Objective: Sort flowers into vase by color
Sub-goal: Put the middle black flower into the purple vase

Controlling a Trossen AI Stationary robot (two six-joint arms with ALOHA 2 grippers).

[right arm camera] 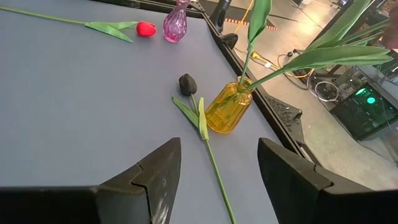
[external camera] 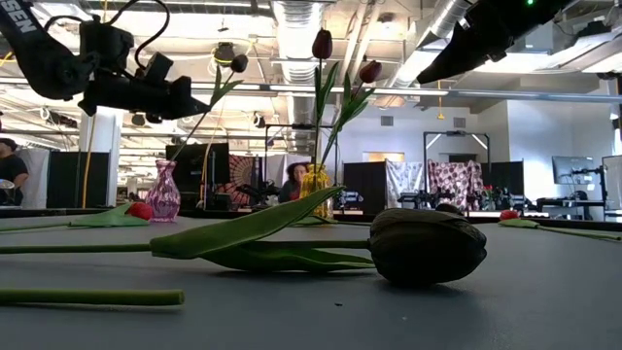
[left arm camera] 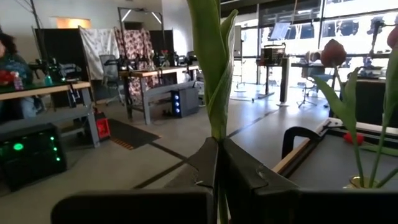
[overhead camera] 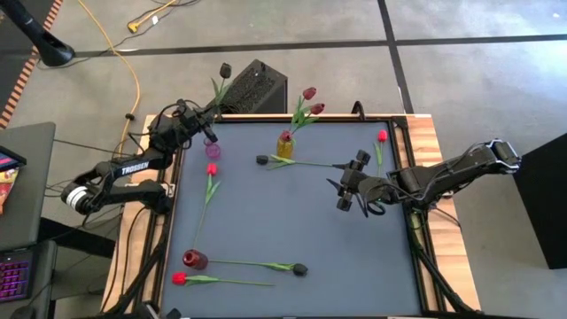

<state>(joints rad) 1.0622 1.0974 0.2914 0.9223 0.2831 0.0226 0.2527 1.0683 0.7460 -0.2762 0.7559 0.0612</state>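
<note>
My left gripper point(overhead camera: 209, 115) hovers over the table's far left corner, shut on a near-black tulip point(overhead camera: 225, 69), just above the small purple vase point(overhead camera: 213, 151). A yellow vase point(overhead camera: 285, 144) at the far middle holds two maroon tulips point(overhead camera: 309, 93). Beside it lies another near-black tulip point(right arm camera: 187, 83), flat on the mat. My right gripper point(right arm camera: 211, 174) hangs open above the mat, right of the middle, with that tulip's stem ahead of it. More tulips lie flat: red ones point(overhead camera: 211, 168) point(overhead camera: 382, 136) point(overhead camera: 179, 278) and a dark one point(overhead camera: 300, 268). My left gripper pinches the tulip's green stem and leaf point(left arm camera: 217, 127) between its two shut fingers point(left arm camera: 245, 174), well below the head. The fingers come about level from the table's left. The tulip is lifted clear and tilted, its head point(external camera: 238, 63) up and its lower end pointing toward the purple vase point(external camera: 163, 192).
A dark red vase point(overhead camera: 195, 260) stands at the near left by two lying tulips. A black box point(overhead camera: 257, 86) sits past the far edge. Black rails point(overhead camera: 430, 168) border the grey mat. A person point(external camera: 294, 180) sits in the room behind.
</note>
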